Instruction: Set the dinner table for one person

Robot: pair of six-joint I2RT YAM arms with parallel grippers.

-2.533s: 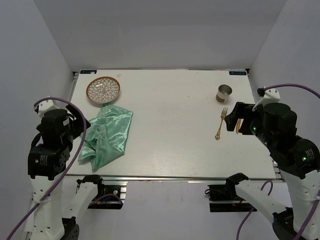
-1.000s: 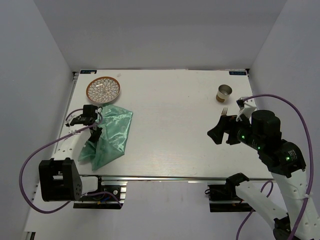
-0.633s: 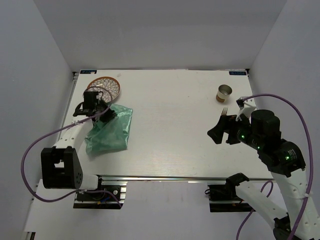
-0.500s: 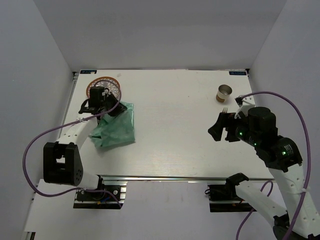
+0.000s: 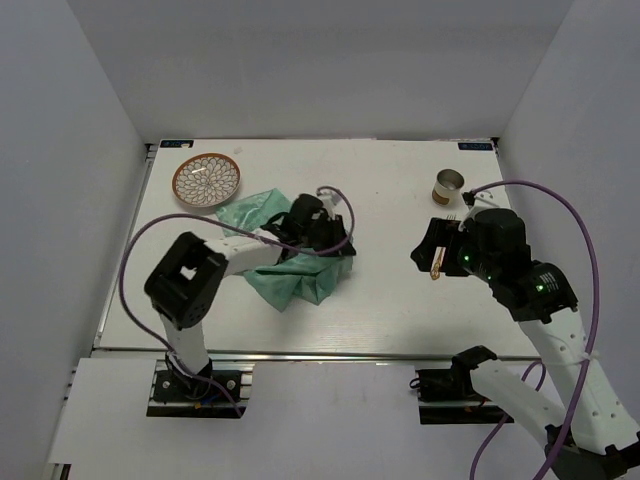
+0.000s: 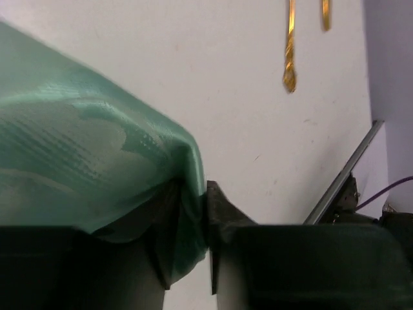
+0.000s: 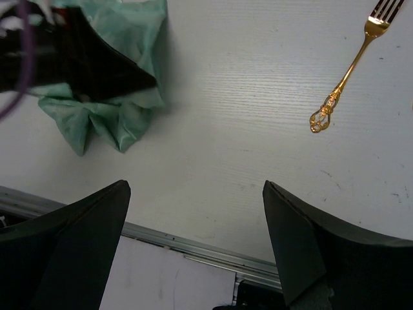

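The mint-green cloth [image 5: 290, 265] lies bunched near the middle of the white dinner table [image 5: 380, 300]. My left gripper [image 5: 330, 238] reaches across to the cloth's right edge. In the left wrist view its jaws [image 6: 190, 190] stand a little apart, with a fold of cloth [image 6: 97, 148] hanging in the gap. A gold fork [image 7: 352, 64] lies at the right, and the wrist view shows its handle [image 6: 290, 51]. My right gripper [image 5: 428, 250] hovers wide open over the fork, holding nothing [image 7: 193, 194].
A patterned brown-rimmed plate [image 5: 206, 180] sits at the back left. A small metal cup [image 5: 449, 185] stands at the back right. A second gold utensil [image 6: 326, 16] lies beside the fork. The aluminium rail [image 7: 193, 245] runs along the near edge.
The left arm has dragged the cloth from the left side to the table's middle, and its jaws have loosened. The right gripper has shifted slightly left, still wide open.
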